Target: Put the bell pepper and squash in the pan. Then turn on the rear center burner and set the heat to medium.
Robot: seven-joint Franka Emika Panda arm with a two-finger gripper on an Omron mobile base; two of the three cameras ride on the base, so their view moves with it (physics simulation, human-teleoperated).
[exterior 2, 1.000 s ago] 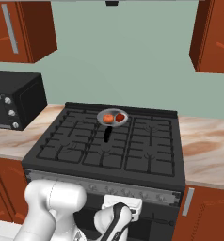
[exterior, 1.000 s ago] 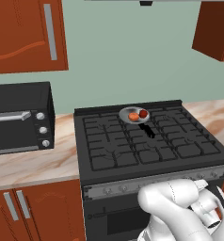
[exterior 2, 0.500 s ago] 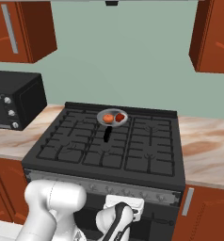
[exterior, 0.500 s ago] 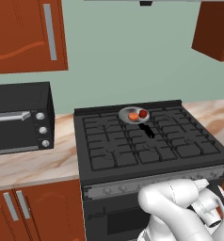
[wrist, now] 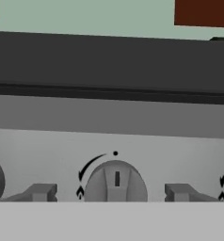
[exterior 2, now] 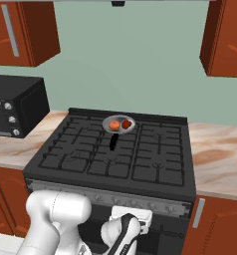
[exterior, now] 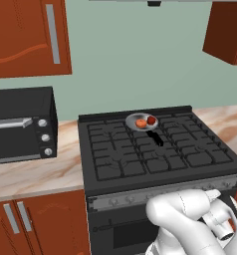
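Hand view: jaws spread wide, straddling stove knob [wrist: 116, 182], not clamped. Bell pepper [exterior: 151, 120] and squash [exterior: 140, 123] already in pan [exterior: 133, 119]. Next: close, rotate knob to medium.

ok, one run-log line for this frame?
phase: knob approach | bell pepper + squash: in pan | pincer: open, straddling stove knob | knob pointer: upright

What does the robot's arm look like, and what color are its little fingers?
The arm is glossy white, made of fat rounded segments with darker joints between them. Its hand carries a flat white block. The gripper ends in two small dark grey fingertips with squared, blocky ends.
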